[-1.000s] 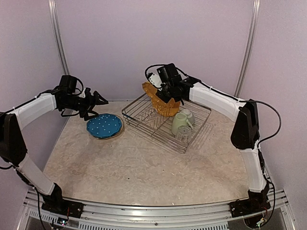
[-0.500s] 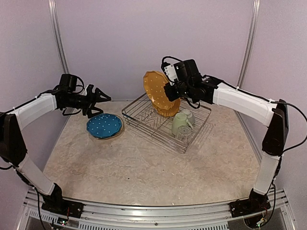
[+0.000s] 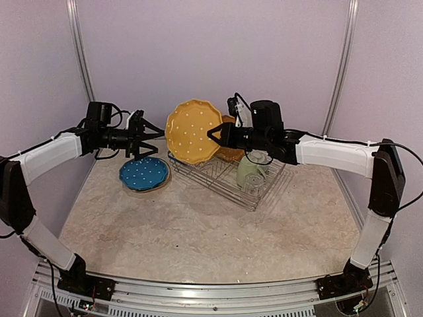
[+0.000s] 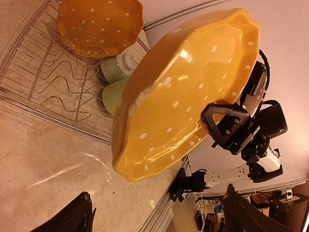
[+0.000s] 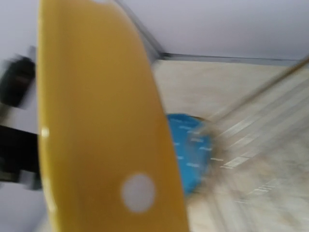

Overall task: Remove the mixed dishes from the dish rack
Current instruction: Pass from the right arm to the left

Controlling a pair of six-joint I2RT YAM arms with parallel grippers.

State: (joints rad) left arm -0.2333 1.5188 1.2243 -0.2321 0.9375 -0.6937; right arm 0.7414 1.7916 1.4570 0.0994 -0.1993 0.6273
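The right end effector point(image 3: 216, 135) clamps an orange scalloped plate point(image 3: 193, 131) upright in the air, at ten o'clock of the dish rack point(image 3: 213, 177). At that plate's nine o'clock, the left end effector point(image 3: 151, 135) gapes wide.

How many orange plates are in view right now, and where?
2. The lifted orange plate hangs in the air, its rim clamped by the right gripper. The second orange plate stands in the dish rack, at its far side. No others show.
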